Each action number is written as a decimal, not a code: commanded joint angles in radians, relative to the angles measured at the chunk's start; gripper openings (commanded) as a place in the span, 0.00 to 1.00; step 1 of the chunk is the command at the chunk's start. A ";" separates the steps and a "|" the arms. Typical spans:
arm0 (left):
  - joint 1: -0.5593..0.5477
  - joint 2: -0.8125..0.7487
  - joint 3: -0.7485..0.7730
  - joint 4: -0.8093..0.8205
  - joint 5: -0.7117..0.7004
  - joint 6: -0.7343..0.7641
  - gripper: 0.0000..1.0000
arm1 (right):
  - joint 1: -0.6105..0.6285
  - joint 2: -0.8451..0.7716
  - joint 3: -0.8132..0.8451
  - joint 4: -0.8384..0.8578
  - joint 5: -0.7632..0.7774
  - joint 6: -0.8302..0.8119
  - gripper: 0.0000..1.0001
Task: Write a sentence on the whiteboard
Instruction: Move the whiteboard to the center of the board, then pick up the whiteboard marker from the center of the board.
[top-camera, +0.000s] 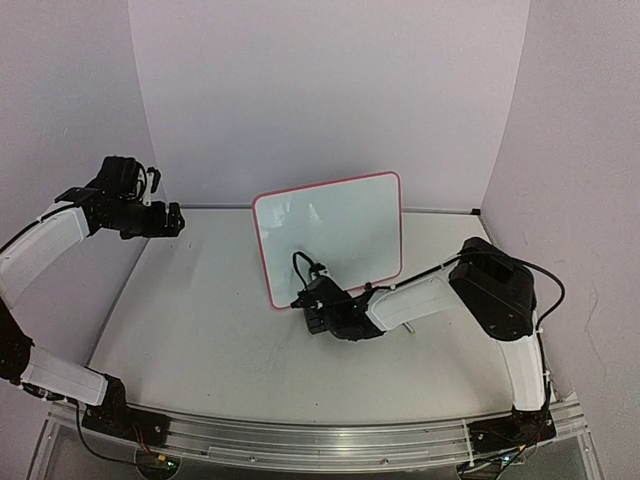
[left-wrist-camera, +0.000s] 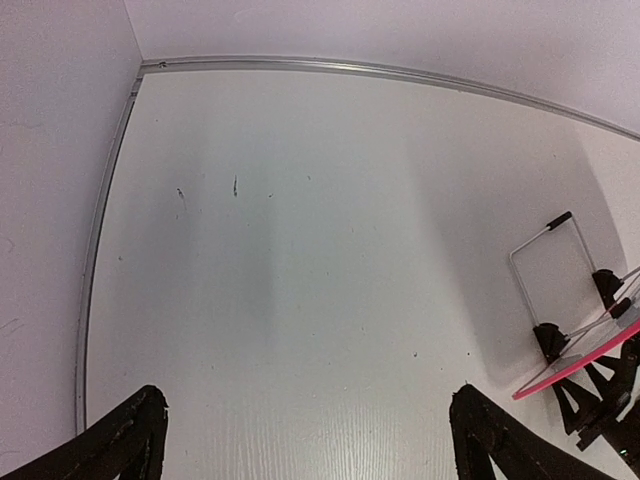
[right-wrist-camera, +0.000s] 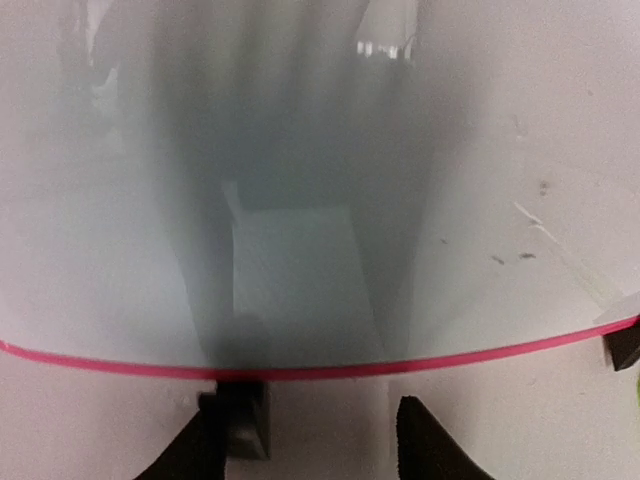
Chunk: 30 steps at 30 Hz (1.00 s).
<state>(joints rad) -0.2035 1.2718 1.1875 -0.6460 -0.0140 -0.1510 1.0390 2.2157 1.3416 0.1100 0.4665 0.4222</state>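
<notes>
1. Your right gripper (top-camera: 318, 306) sits low on the table (top-camera: 200, 330), at 6 o'clock of the whiteboard (top-camera: 330, 235) and right up against its bottom edge.
2. In the right wrist view its fingers (right-wrist-camera: 195, 455) are spread apart with nothing pinched between them. A black clip foot (right-wrist-camera: 243, 418) under the pink frame lies just beside the left one.
3. The whiteboard stands upright at the table's middle, tilted slightly back, its white face towards you.
4. Behind it, the left wrist view shows the wire stand (left-wrist-camera: 545, 262) resting on the table.
5. Your left gripper (top-camera: 166, 218) hangs above the table at 9 o'clock of the board, well apart from it, fingers (left-wrist-camera: 130, 440) wide open and empty.
</notes>
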 joint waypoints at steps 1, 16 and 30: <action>0.004 -0.031 -0.027 0.057 -0.028 0.021 0.98 | 0.006 -0.161 -0.093 -0.003 -0.089 -0.046 0.61; 0.005 -0.018 -0.083 0.106 -0.049 0.046 0.98 | -0.067 -0.605 -0.177 -0.526 -0.225 -0.090 0.56; 0.007 -0.033 -0.094 0.123 -0.073 0.074 0.99 | -0.394 -0.569 -0.271 -0.701 -0.543 -0.139 0.48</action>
<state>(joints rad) -0.2020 1.2697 1.0969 -0.5640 -0.0667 -0.0936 0.6455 1.5934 1.0841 -0.5308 -0.0093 0.3168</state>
